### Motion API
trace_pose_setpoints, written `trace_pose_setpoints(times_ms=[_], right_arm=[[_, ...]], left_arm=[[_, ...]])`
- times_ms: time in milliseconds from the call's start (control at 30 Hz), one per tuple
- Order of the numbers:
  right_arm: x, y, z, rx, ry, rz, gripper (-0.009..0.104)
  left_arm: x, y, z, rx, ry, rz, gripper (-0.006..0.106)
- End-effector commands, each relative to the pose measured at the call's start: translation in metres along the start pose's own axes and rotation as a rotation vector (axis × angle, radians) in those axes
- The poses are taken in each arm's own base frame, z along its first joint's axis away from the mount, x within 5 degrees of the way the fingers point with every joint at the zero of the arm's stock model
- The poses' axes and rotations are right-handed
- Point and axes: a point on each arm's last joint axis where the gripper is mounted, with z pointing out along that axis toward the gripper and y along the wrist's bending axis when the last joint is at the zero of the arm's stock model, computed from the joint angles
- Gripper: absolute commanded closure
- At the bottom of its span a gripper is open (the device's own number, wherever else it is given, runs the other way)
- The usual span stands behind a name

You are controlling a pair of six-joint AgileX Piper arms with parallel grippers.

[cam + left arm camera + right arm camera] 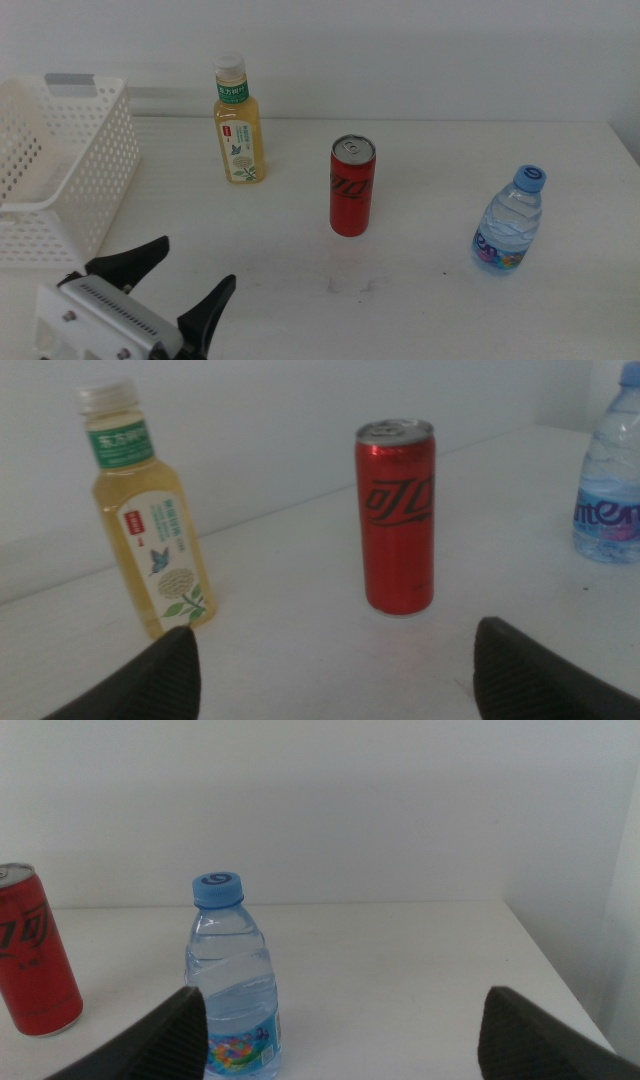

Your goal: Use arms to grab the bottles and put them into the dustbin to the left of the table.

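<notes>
Standing upright and well apart on the white table (420, 300) are the tea bottle (238, 125), the red can (352, 187) and the small water bottle (510, 225), in a loose row that runs from the far left toward the near right. The tabletop is bare apart from a few faint dark scuffs in front of the can, and a plain white wall closes it off behind. The white basket (60, 170) sits at the left edge, left of the tea bottle.

The left gripper (170, 285) comes in at the near left corner, its white housing low in the middle view, jaws spread wide and holding nothing; its wrist view faces the tea bottle and the can. The right gripper (340, 1020) is outside the middle view; its wrist view shows jaws wide apart and empty, with the water bottle just ahead.
</notes>
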Motion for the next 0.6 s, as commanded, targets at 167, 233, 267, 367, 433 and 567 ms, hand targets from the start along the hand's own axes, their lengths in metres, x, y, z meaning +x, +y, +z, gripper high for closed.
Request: trace_pose_setpoints(times_ms=[167,233,267,367,433,567], right_arm=[[0.0001,0.0,-0.0001,-0.001,-0.009,-0.008,0.002],[0.0001,0.0,-0.0001,-0.001,-0.009,-0.008,0.002],[0.0001,0.0,-0.0001,-0.001,-0.009,-0.008,0.002],[0.0001,0.0,-0.0001,-0.001,-0.009,-0.008,0.002],[0.0001,0.0,-0.0001,-0.001,-0.009,-0.008,0.002],[0.0001,0.0,-0.0001,-0.001,-0.009,-0.008,0.002]], left_arm=[[0.0058,-0.0048,0.0092,0.033,-0.043,0.006,0.007],[0.0061,-0.0049,0.0093,0.034,-0.041,0.006,0.007],[0.0061,-0.0049,0.0093,0.034,-0.041,0.006,0.007],[0.0061,-0.0049,0.0093,0.034,-0.041,0.006,0.007],[0.0061,-0.0055,0.0093,0.04,-0.042,0.009,0.007],[0.0061,-0.0054,0.0093,0.04,-0.041,-0.021,0.007]])
